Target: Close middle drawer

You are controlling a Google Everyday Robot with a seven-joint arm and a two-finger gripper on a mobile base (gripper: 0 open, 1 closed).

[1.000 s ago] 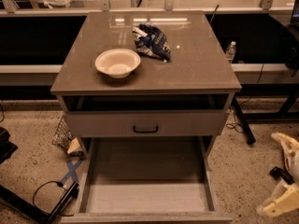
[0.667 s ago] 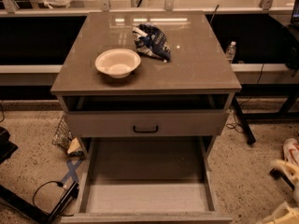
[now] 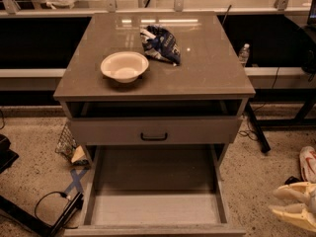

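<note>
The middle drawer [image 3: 154, 207] is pulled far out of the grey-beige cabinet toward the camera. Its long plain grey tray is empty, and its front lies along the bottom edge of the camera view, so its handle is hidden. Above it the uppermost drawer [image 3: 154, 131], with a small black handle, stands out slightly from the cabinet. My gripper [image 3: 274, 203] is at the bottom right, low beside the pulled-out drawer's right side and apart from it. Its cream fingers [image 3: 292, 193] point left, are spread apart and hold nothing.
A white bowl [image 3: 124, 66] and a dark snack bag [image 3: 160, 43] sit on the cabinet top [image 3: 207, 73]. A water bottle [image 3: 244, 55] stands behind on the right. Cables [image 3: 52, 201], blue tape [image 3: 75, 180] and litter [image 3: 68, 145] lie on the floor to the left.
The gripper slid partly out of view at the right edge, then came back in, now lower with its fingers pointing left. The drawers have not moved.
</note>
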